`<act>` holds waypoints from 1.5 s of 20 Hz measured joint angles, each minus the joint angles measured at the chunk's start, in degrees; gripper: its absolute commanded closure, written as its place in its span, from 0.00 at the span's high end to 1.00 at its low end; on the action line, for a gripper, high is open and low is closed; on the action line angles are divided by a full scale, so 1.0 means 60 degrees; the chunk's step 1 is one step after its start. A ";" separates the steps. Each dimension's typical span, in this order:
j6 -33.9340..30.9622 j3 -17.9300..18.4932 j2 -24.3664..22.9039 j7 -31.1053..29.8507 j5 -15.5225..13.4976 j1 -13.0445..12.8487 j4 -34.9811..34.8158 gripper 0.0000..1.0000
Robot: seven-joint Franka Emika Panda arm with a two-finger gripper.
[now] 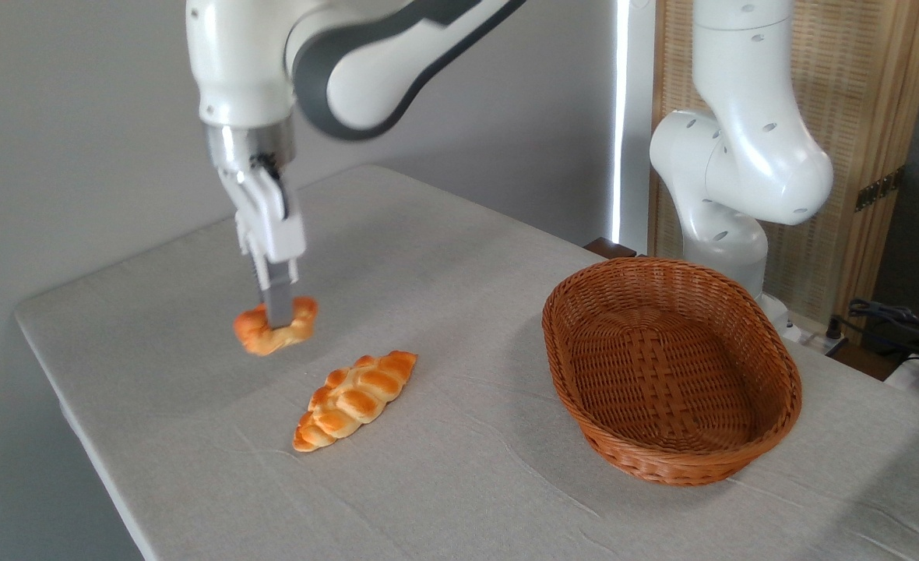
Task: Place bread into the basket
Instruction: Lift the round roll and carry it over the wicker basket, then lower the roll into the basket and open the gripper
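So, roughly the first half looks done: the bread (276, 327) is gripped in the pincer (278, 313), with the fingers closed down on its middle from above. It seems to be held well clear of the tabletop (444, 257), judging by the soft shadow under it. It's over the left part of the cloth, a bit behind and left of the braided loaf (356, 399).

What's left is the carry and the drop. The basket (771, 436) is sitting well apart, over on the right, and nothing is in it yet. So the bun has to be moved across, past the loaf, brought above the basket's open middle and let go there.

Counted up: one small round bun, one longer braided loaf lying untouched on the tabletop, one wicker basket, one arm with one pincer. Some cables and a dark device can be made out at the far right edge.
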 measured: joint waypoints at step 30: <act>-0.5947 0.9443 -0.7379 0.6716 0.2168 -0.5309 -0.4591 0.59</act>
